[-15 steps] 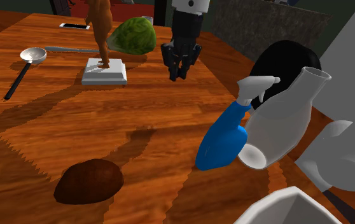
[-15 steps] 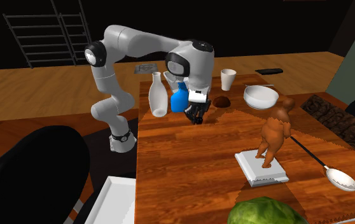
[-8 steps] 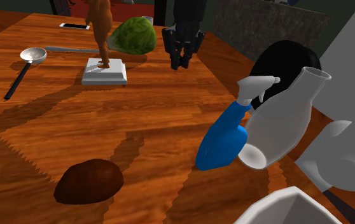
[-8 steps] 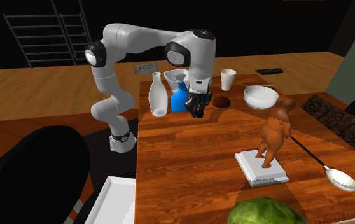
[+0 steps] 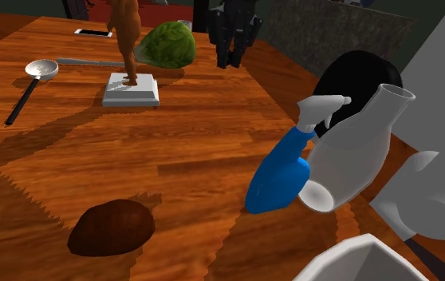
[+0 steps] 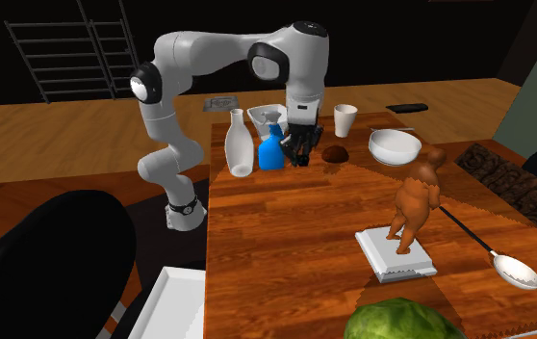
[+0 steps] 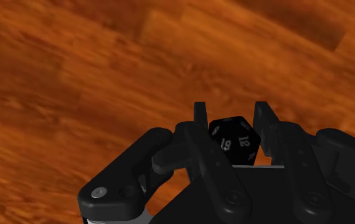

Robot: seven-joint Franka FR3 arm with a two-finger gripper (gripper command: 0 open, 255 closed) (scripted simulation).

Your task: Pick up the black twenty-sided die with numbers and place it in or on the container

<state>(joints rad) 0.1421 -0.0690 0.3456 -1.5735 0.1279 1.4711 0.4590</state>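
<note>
End effector [image 7: 231, 117] clasps black numbered die [image 7: 232, 141] between its fingers, above wooden table [image 7: 74, 95]

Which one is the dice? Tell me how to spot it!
Look at the white robot arm above the wooden table. Its black claw is clamped on the die. It is small, black, many-sided, with white numbers 19 and 12, unlike the plain black fingers beside it.

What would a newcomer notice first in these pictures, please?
Probably the white arm arching over the wooden table, its black gripper clasping a black numbered die above the tabletop. Next, the brown figurine on its white base mid-table, and the blue spray bottle beside a white vase.
</note>
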